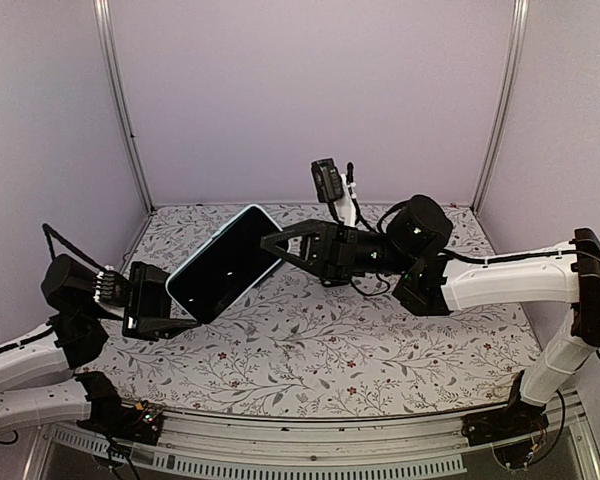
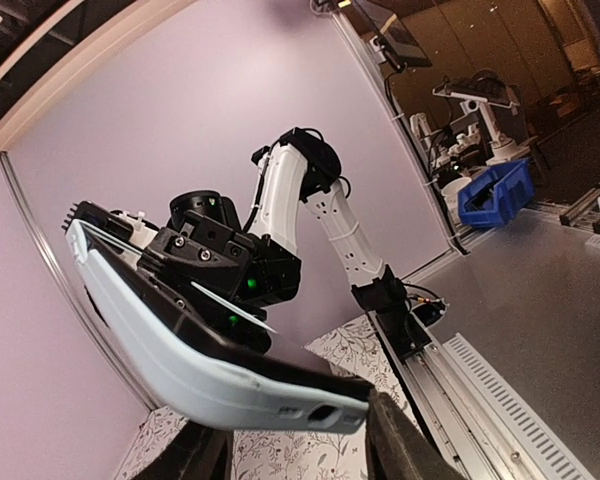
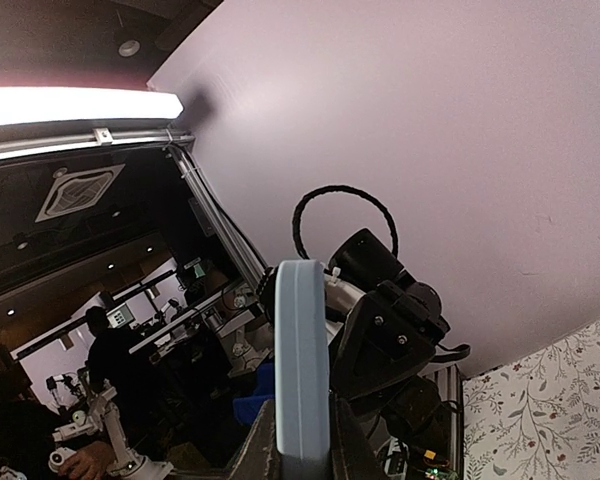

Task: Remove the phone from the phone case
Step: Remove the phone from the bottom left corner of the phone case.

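Place: a robotics lab, with one test cell inside a larger workroom.
Cell: lilac panels [image 1: 310, 100] set in aluminium posts [image 1: 120, 100] close in a table under a floral-printed cover [image 1: 310, 340].
Rig: a left arm [image 1: 30, 365] and a right arm [image 1: 500, 285], white and black with exposed cables, stand on a slotted rail [image 1: 280, 465].
Beyond the cell: benches carry another white robot arm [image 2: 480, 110] and a blue bin [image 2: 495, 190].
Ceiling: a strip light [image 3: 70, 105] and a cassette air vent [image 3: 75, 190].
People: a dark figure [image 3: 110, 360] stands among the benches.
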You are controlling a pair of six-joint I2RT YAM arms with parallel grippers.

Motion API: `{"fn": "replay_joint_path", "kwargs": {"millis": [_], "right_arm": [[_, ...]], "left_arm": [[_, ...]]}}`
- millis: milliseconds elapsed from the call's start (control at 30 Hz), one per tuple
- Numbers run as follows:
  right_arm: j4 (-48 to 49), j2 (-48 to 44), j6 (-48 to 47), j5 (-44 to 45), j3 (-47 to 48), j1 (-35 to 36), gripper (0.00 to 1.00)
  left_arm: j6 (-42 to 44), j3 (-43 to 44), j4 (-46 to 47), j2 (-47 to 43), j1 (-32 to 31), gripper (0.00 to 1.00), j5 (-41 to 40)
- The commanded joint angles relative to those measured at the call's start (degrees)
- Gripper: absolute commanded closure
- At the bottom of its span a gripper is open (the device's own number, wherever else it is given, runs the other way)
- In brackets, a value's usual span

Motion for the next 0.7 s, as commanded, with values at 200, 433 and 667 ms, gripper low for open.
{"fn": "replay_joint_path", "kwargs": {"millis": [200, 433, 667], "right_arm": [[0.15, 0.46, -2.3, -4.8, 0.83, 1.93, 1.0], [0.17, 0.35, -1.57, -5.45, 0.73, 2.2, 1.0], [0.17, -0.14, -0.67, -5.19, 0.25, 2.68, 1.0]], "left_arm": [[-0.62, 1.09, 1.18, 0.61, -0.05, 0.53, -4.45], [1.27, 1.32, -0.51, 0.62, 0.02, 0.55, -5.86], [2.47, 0.97, -1.47, 0.36, 0.02, 0.57, -6.46]]}}
